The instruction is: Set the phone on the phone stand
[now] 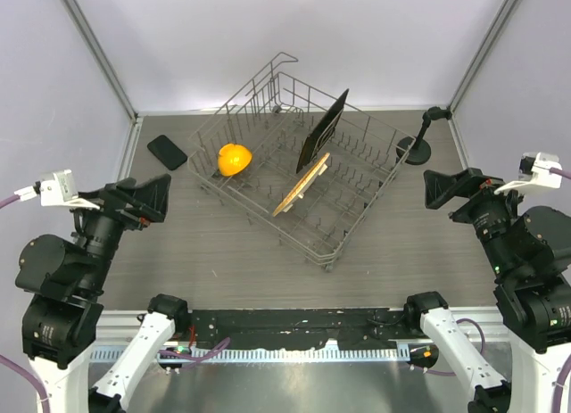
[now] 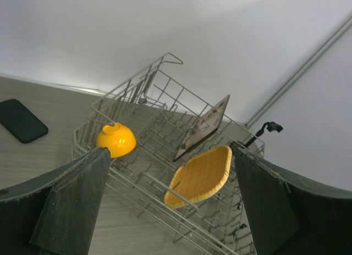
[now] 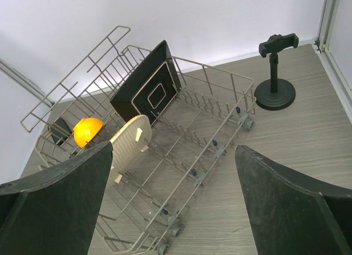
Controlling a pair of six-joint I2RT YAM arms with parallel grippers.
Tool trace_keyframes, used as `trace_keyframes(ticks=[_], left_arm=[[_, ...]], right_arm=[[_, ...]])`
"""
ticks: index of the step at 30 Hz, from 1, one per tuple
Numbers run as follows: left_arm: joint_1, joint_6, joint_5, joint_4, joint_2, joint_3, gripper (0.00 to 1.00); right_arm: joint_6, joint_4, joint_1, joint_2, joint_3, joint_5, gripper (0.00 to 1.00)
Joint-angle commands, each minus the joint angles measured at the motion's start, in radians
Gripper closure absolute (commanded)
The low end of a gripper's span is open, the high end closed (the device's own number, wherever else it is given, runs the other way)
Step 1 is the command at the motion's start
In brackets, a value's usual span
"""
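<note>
A: Anything held?

B: No. Left gripper (image 1: 150,197) and right gripper (image 1: 443,188) both gape, empty. The phone (image 1: 167,152) lies flat left of the dish rack (image 1: 357,177); the phone stand (image 1: 419,144) stands bare beyond its right end.

A: So?

B: Nothing is done yet, I judge: pickup, carry and placing all remain.

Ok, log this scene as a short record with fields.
clutter: grey wire dish rack holding an orange bowl, a black board and a tan plate
item to move: glossy black rectangular phone, flat on the table, left of the rack
goal: black disc-base phone stand with clip, upright, right of the rack, empty
left gripper: open, empty
right gripper: open, empty
task: not yet done
</note>
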Motion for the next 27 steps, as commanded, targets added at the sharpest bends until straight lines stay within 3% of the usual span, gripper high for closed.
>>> trace_keyframes(ticks=[1,6,11,14,18,22,27], left_arm=[[0.006,-0.030,0.124,-0.122,0.026,0.058,0.00],[0.006,-0.025,0.176,-0.195,0.023,0.069,0.00],[0.006,-0.056,0.227,-0.167,-0.020,-0.004,0.00],[0.000,-0.120,0.308,-0.107,-0.031,-0.090,0.00],[0.000,-0.209,0.516,0.014,-0.025,-0.220,0.00],[0.001,-0.242,0.586,0.052,-0.034,-0.285,0.00],[0.001,-0.237,0.614,0.065,-0.079,-0.328,0.00]], right_arm=[[0.038,0.012,-0.004,0.040,0.037,0.019,0.01],[0.075,0.019,-0.004,0.057,0.031,0.036,0.01],[0.098,0.033,-0.004,0.095,-0.004,0.024,0.01],[0.107,-0.014,-0.004,0.164,-0.006,0.020,0.02],[0.118,-0.063,-0.004,0.264,0.011,-0.078,0.01],[0.143,-0.040,-0.004,0.319,0.013,-0.178,0.01],[0.156,-0.030,-0.004,0.382,0.046,-0.053,0.02]])
